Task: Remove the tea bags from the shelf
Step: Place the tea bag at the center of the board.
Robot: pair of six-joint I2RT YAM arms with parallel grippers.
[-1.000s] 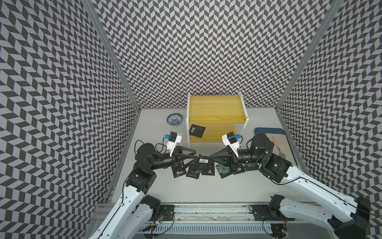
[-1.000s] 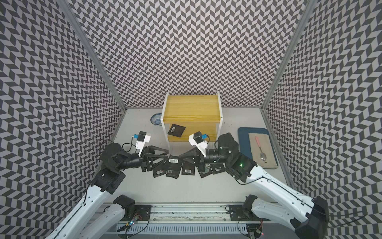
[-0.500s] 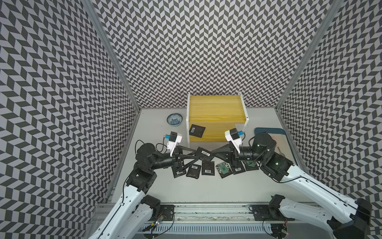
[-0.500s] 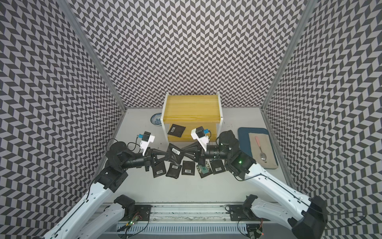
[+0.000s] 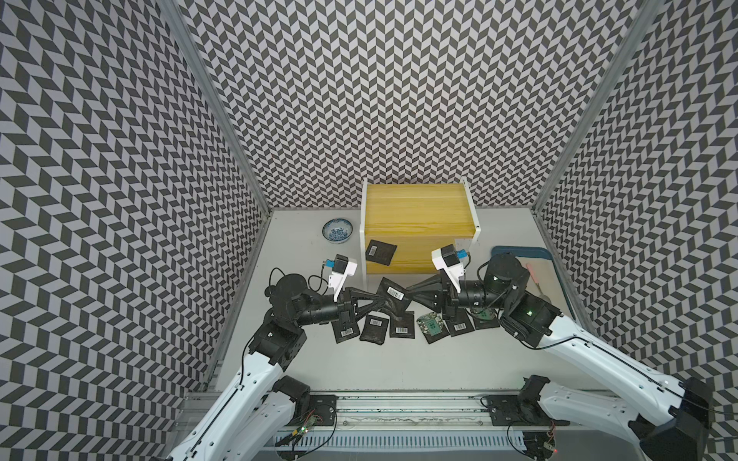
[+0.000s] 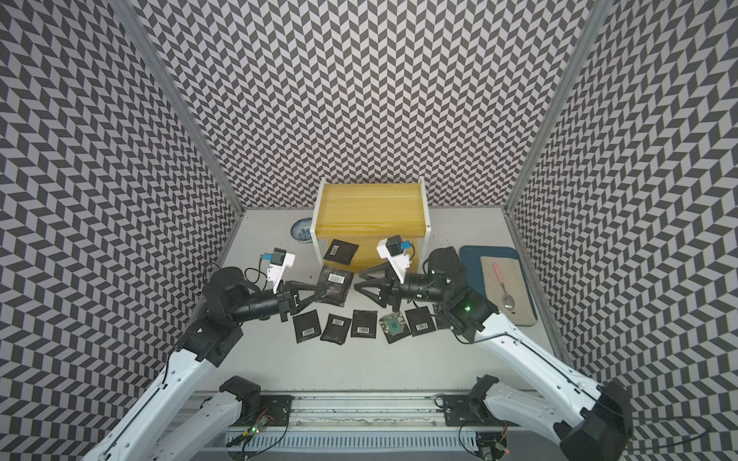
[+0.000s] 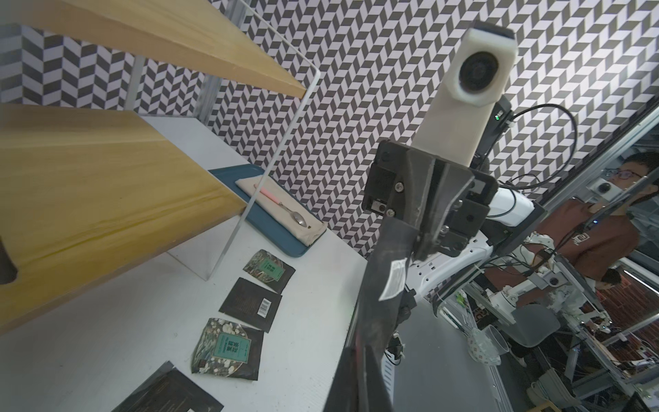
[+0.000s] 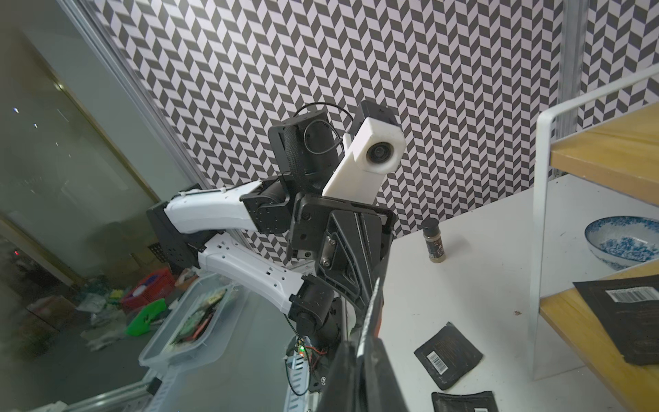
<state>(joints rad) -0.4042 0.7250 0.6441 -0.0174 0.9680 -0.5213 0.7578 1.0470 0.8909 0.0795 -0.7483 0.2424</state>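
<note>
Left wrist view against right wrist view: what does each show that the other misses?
Only the left wrist view shows the blue tray with its pink-handled spoon and two green-faced tea bags. Only the right wrist view shows the blue-and-white bowl, a spice jar and the barcode label of the tea bag on the shelf. Both show the shelf's yellow boards and black barcoded tea bags on the table.

The shelf [image 5: 415,207] has smooth grained wood boards and a smooth white metal frame. The tea bag [image 6: 334,284] is crinkled matt black with a paper label. The bowl [image 5: 337,230] is glossy glazed, the tray [image 6: 473,255] smooth plastic, the spoon [image 6: 502,284] shiny metal.
</note>
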